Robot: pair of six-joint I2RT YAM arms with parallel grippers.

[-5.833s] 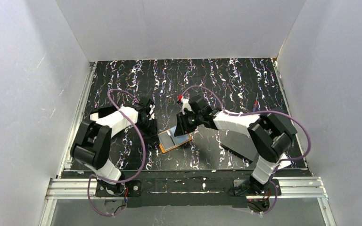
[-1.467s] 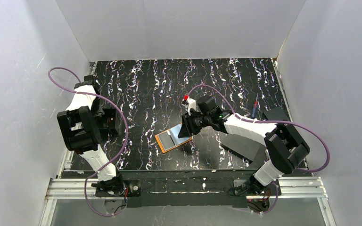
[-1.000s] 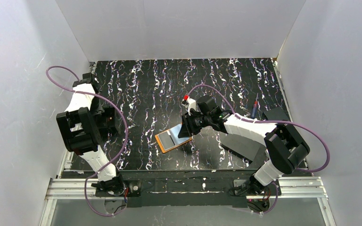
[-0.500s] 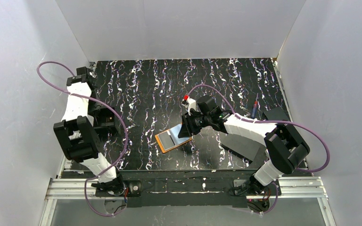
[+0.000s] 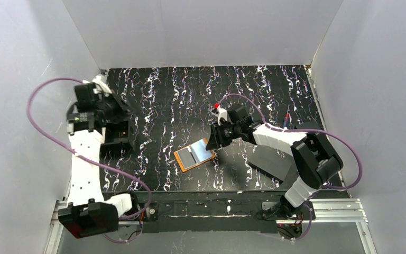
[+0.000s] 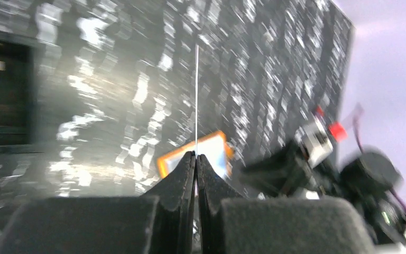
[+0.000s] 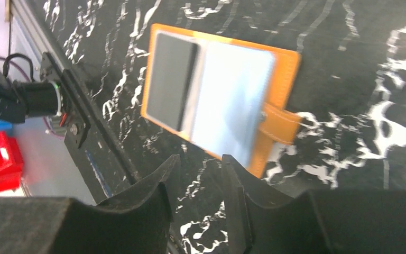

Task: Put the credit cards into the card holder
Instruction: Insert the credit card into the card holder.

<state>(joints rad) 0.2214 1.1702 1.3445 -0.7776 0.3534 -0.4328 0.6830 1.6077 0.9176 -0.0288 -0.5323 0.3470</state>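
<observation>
Though near, card holder (image 7: pixel 285 74) beyond jaws

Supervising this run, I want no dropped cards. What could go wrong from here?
The left tool pinches the card by one end only, so it may twist or slip. The right tool stands open beside the card holder, gripping nothing, so the holder may slide as the card goes in.

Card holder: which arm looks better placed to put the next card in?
Left. The left gripper is shut on a thin card, seen edge-on, though far from the card holder. The right gripper hovers beside it, open and empty.
</observation>
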